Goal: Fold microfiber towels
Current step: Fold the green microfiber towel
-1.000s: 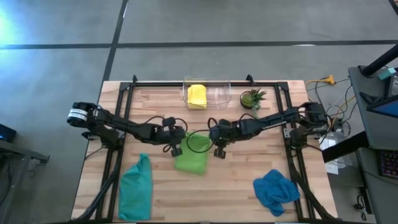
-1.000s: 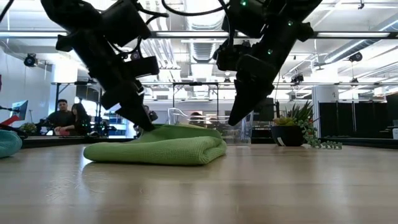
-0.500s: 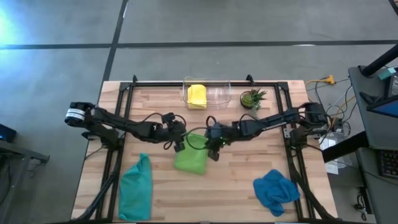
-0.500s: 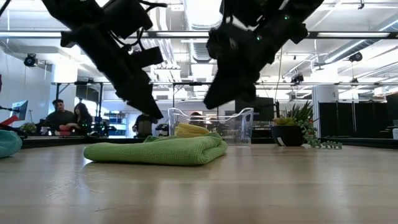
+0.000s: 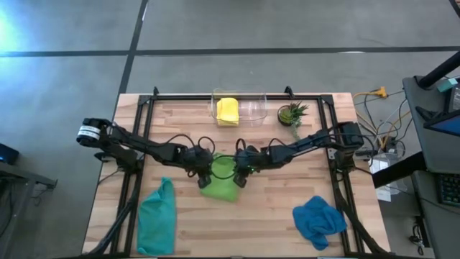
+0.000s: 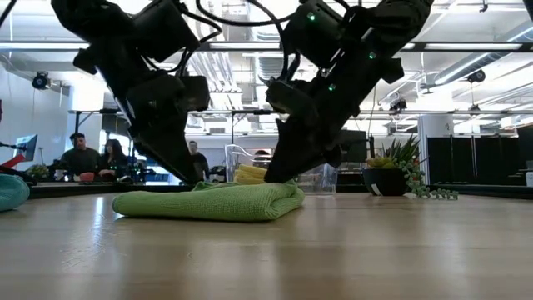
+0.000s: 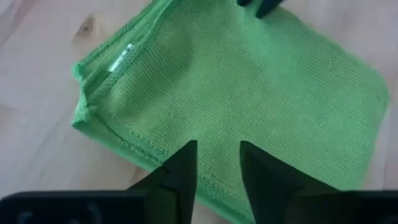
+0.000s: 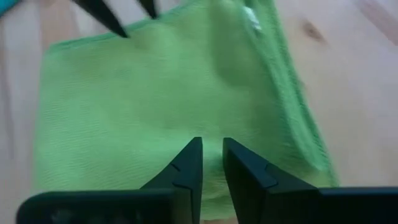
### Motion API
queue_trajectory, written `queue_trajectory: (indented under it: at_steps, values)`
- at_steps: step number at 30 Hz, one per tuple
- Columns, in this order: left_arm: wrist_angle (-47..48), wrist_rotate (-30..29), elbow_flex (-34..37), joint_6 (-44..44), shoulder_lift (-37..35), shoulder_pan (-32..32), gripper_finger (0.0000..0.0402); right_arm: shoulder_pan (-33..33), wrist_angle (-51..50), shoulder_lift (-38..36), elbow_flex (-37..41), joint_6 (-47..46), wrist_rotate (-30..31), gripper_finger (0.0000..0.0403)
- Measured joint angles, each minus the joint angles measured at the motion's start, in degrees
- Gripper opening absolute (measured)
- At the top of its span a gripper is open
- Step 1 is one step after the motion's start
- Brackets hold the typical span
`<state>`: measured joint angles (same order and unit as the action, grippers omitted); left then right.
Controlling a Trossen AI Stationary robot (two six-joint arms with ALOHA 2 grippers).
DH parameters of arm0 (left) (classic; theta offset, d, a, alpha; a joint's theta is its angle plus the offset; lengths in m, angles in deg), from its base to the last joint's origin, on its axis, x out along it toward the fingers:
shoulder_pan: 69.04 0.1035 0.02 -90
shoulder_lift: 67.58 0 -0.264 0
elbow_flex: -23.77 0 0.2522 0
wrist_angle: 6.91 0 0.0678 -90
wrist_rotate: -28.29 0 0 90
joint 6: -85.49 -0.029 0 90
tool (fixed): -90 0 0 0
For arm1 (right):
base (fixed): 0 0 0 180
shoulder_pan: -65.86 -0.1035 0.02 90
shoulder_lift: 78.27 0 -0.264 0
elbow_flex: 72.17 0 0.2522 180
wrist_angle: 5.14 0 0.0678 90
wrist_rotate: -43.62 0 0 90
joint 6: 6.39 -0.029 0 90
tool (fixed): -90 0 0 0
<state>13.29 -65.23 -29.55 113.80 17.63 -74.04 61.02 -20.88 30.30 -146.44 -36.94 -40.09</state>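
High view: both arms meet mid-bench over the lime green folded microfiber towel point(image 5: 220, 180). Left gripper point(image 5: 205, 174) sits at its left edge, right gripper point(image 5: 240, 175) at its right edge. Teal microfiber towel point(image 5: 157, 214) lies crumpled near the front-left corner, blue microfiber towel point(image 5: 318, 218) bunched front-right, yellow microfiber towel point(image 5: 227, 110) folded in the clear plastic bin point(image 5: 251, 108) at the back, next to the small potted plant point(image 5: 292, 114).

Low view: both grippers are tipped down onto the green towel's far side; contact itself is hard to judge from here. Towel lies flat in a low stack on the wooden bench point(image 6: 333, 250).

Left wrist view: fingers point(image 7: 180, 171) part open, a clear gap between them, nothing pinched, cloth right below.

Right wrist view: fingers point(image 8: 189, 165) nearly together, a slim gap, apparently empty, over the towel's near edge.

Step in hand, my read: pressing or re-gripping the green fold. To do it well, bring both sets of fingers down evenly at matching edges, catch all layers, and keep the hems aligned so the fold doesn't skew.
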Motion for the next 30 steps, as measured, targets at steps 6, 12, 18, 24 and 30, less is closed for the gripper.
queue_trajectory:
  at_steps: [6, 12, 18, 24, 30]
  values:
    - [0.17, 1.76, 0.77, 1.4, -0.04, 0.0, 0.0061, 0.47, -7.49, -0.06, 0.07, -4.47, 4.28, 0.0049]
    - [0.16, 2.5, 1.82, 1.48, -0.04, -0.04, 0.004, 0.9, -11.21, -0.28, 0.07, -5.94, 4.3, 0.0048]
    - [0.01, 3.26, 1.82, 2.67, -0.13, -0.03, 0.0029, 0.74, -9.48, -3.55, -0.22, -5.65, 4.16, 0.0047]
    - [-2.04, 3.28, 1.84, 2.91, -0.13, 0.0, 0.0028, -0.01, -3.04, -3.4, -0.22, -5.45, -4.5, 0.0047]
    - [-1.96, 3.29, 2.11, 3.0, -0.11, -0.02, 0.0028, -2.38, -3.16, -1.28, -0.22, -7.16, -5.15, 0.0047]
